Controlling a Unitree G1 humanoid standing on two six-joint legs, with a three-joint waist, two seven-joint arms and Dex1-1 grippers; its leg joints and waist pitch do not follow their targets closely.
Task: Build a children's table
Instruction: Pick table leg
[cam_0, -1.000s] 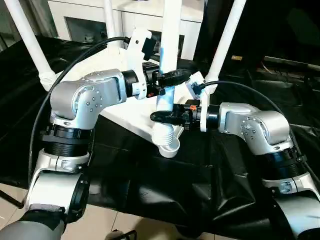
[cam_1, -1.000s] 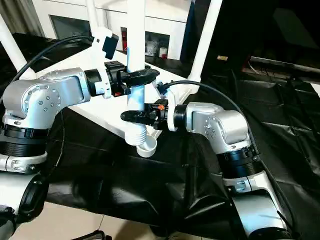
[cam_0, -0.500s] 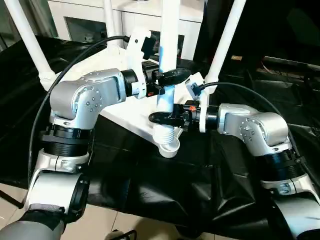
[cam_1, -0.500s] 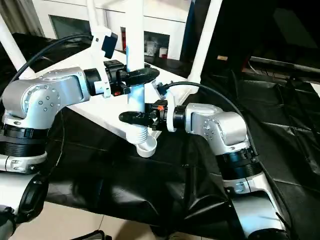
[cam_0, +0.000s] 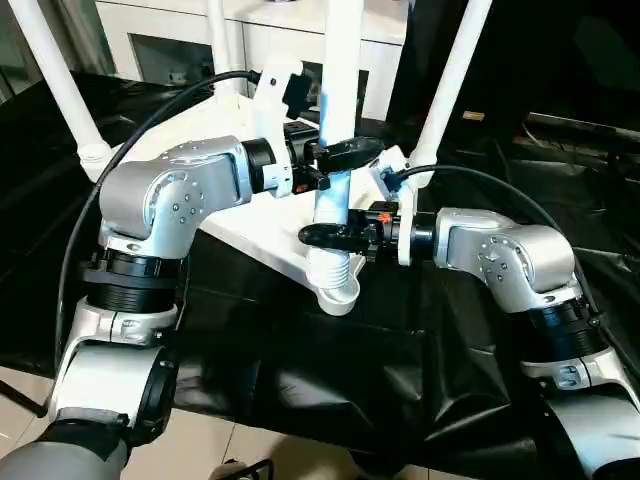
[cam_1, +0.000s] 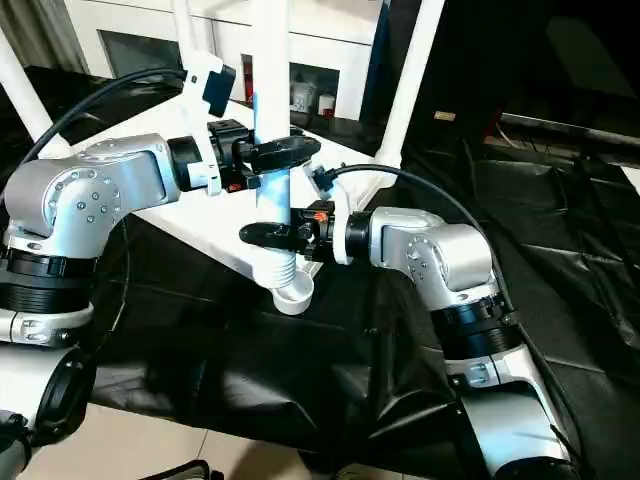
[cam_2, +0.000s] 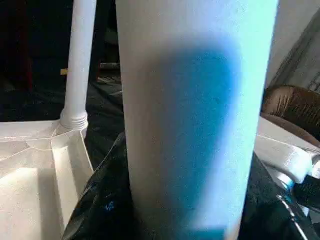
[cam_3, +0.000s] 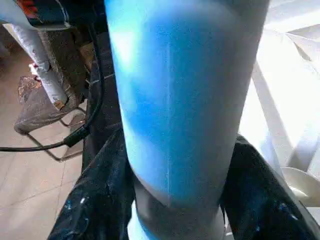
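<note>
Left eye view: I have the left gripper (cam_0: 335, 152) clamping the leg (cam_0: 338, 90).
Right gripper (cam_0: 325, 234): clasps it below.
Advice: I keep it plumb over the socket (cam_0: 338, 295).

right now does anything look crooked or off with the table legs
Yes, one thing. The leg held by the left gripper and the right gripper is not seated: its ribbed end stands just above the open corner socket. The other legs stand in their sockets on the upturned table top.

No writing, label or number can be read on anything here
</note>
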